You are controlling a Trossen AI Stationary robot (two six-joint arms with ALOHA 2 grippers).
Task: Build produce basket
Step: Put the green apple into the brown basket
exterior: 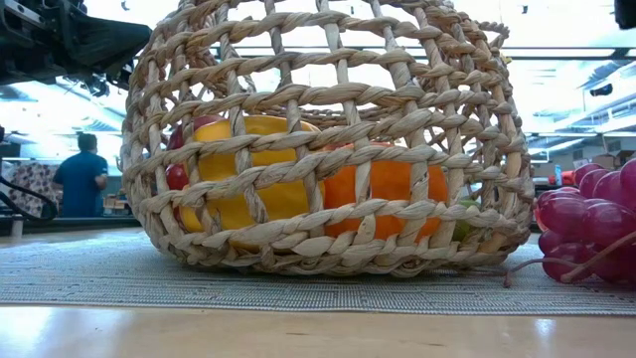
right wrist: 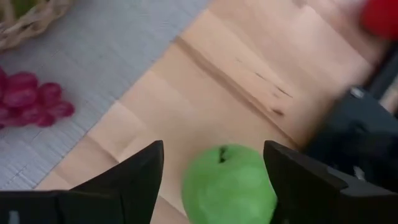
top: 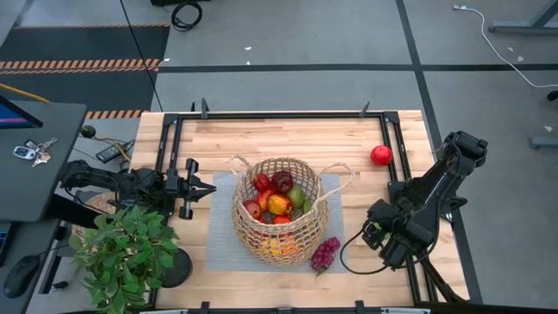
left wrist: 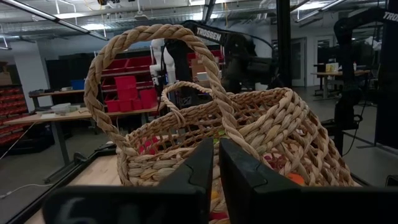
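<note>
The tan wicker basket stands on a grey mat at the table's middle, tilted, with red, yellow, orange and green fruits inside. My left gripper is shut and empty just left of the basket; the basket's loop handle rises in front of it. My right gripper is open at the table's right. Its fingers are still above a green apple lying on the wood. Purple grapes lie on the mat's near right corner. A red apple lies at the far right. My right gripper's fingers are above the green apple, not yet around it. One finger is right by the apple, and I cannot tell whether it touches. The other finger is clear of it. The apple rests on the table.
A potted green plant stands at the near left corner. A black metal frame runs around the tabletop. Bare wood lies between the mat and the right arm. A person stands far off in the room.
</note>
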